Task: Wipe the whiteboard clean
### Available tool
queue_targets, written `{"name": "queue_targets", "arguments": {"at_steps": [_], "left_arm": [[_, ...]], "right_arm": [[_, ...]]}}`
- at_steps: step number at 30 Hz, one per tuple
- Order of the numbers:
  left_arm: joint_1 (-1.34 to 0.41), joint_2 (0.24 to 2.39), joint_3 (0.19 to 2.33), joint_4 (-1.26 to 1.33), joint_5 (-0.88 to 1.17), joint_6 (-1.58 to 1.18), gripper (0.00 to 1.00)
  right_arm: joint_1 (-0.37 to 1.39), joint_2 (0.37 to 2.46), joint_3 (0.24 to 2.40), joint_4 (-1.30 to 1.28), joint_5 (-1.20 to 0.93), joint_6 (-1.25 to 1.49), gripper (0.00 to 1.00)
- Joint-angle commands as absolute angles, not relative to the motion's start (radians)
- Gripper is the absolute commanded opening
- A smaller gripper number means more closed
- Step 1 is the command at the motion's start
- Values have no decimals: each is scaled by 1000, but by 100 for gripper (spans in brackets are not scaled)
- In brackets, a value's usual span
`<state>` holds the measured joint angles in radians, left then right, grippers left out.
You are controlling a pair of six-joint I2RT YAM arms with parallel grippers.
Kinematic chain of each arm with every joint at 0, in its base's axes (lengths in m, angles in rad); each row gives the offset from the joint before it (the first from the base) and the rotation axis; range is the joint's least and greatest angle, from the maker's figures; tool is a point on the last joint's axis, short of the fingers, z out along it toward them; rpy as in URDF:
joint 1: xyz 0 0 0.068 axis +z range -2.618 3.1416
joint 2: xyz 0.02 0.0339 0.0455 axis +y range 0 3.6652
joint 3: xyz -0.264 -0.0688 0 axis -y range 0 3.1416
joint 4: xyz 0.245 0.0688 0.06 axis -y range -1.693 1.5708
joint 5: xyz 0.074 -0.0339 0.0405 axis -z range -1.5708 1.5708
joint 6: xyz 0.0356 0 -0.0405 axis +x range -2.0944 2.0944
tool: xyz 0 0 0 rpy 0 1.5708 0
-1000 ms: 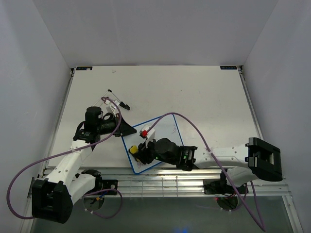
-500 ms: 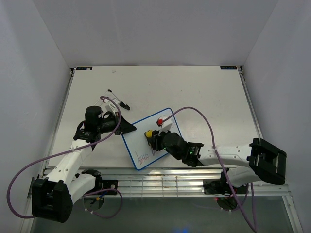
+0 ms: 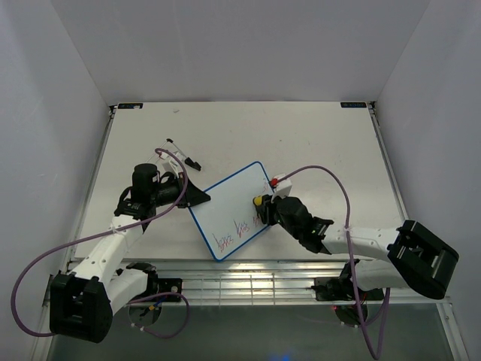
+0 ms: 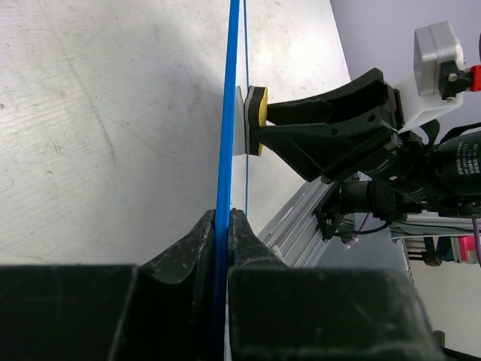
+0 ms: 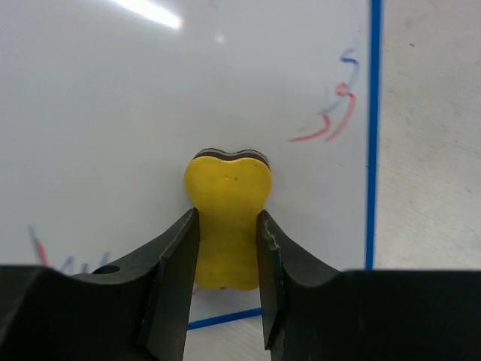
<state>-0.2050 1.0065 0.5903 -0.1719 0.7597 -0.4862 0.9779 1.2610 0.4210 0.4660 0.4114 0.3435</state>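
Yellow eraser (image 5: 228, 180), pinched in the right gripper (image 5: 227, 222), presses the whiteboard (image 3: 225, 201) mid-wipe while the left gripper (image 4: 222, 226) clamps its frame. Next, sweep the scribbles (image 3: 234, 233) beside the right gripper.

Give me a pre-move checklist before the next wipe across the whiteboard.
1. Left gripper clamped on the whiteboard blue frame: ok.
2. Right gripper shut on the yellow eraser: ok.
3. Eraser pad touching the board surface: ok, per the left wrist view.
4. Red-blue scribbles cleared: not ok; lines show along its near edge.
5. Board lying flat on the table: not ok; it is held tilted.
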Motion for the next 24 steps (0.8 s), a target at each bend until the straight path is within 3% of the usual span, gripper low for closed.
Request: {"name": "queue_targets", "arguments": {"at_steps": [1, 6, 11, 24], "left_arm": [[-235, 1032, 603, -239, 816, -436, 0], [-239, 1069, 606, -238, 830, -436, 0], [-242, 1071, 604, -245, 810, -436, 0], [-242, 1058, 615, -264, 739, -439, 0]], "right_arm": [[1021, 1261, 514, 485, 247, 333, 31], [985, 1276, 594, 469, 222, 345, 31], [813, 1318, 624, 313, 157, 353, 31], [690, 1164, 397, 284, -21, 367, 31]]}}
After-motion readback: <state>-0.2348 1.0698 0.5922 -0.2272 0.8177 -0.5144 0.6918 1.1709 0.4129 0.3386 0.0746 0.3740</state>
